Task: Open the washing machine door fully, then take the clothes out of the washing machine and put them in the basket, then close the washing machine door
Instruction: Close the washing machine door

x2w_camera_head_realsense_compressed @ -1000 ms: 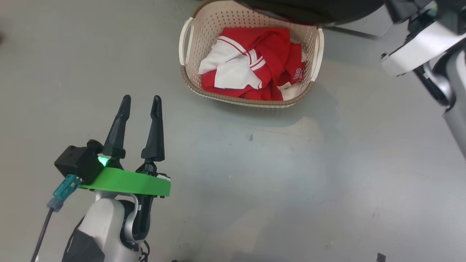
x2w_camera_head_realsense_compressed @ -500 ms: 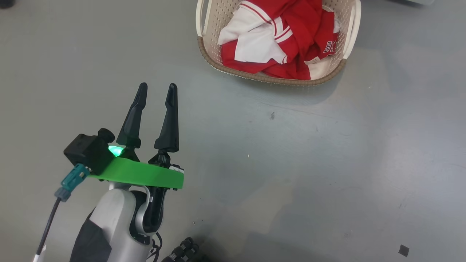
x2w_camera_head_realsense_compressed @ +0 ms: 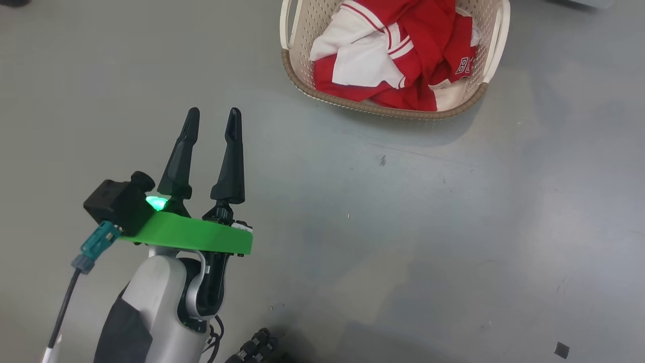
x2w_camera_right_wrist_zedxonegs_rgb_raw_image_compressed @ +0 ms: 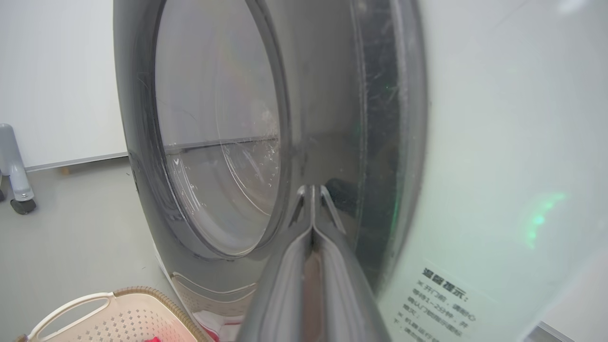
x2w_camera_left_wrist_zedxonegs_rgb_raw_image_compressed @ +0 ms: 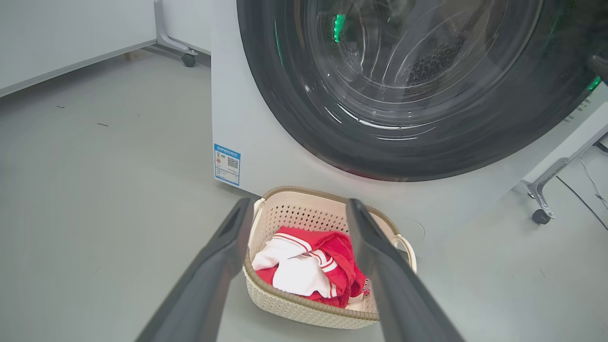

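Note:
The cream basket (x2w_camera_head_realsense_compressed: pixel 383 108) stands on the grey floor with the red and white clothes (x2w_camera_head_realsense_compressed: pixel 403 60) piled inside it. My left gripper (x2w_camera_head_realsense_compressed: pixel 212 118) hovers open and empty over the floor, to the left of the basket and nearer me. In the left wrist view the basket (x2w_camera_left_wrist_zedxonegs_rgb_raw_image_compressed: pixel 304 304) sits right below the washing machine (x2w_camera_left_wrist_zedxonegs_rgb_raw_image_compressed: pixel 266 156), whose door (x2w_camera_left_wrist_zedxonegs_rgb_raw_image_compressed: pixel 294 109) lies against its white front. My right gripper (x2w_camera_right_wrist_zedxonegs_rgb_raw_image_compressed: pixel 311 190) is shut on nothing, its tips at the door's glossy black rim (x2w_camera_right_wrist_zedxonegs_rgb_raw_image_compressed: pixel 380 142) beside the glass bowl (x2w_camera_right_wrist_zedxonegs_rgb_raw_image_compressed: pixel 213 142).
A blue label sticker (x2w_camera_left_wrist_zedxonegs_rgb_raw_image_compressed: pixel 227 164) marks the washer's lower corner. Wheeled frame legs (x2w_camera_left_wrist_zedxonegs_rgb_raw_image_compressed: pixel 541 216) stand to either side of the machine. A small dark scrap (x2w_camera_head_realsense_compressed: pixel 561 349) lies on the floor, and a ribbed black part (x2w_camera_head_realsense_compressed: pixel 257 348) shows at the head view's bottom edge.
The head camera has swung, so the basket now sits higher and further right in the picture, and the door's edge and right arm have left it. My left gripper stays open.

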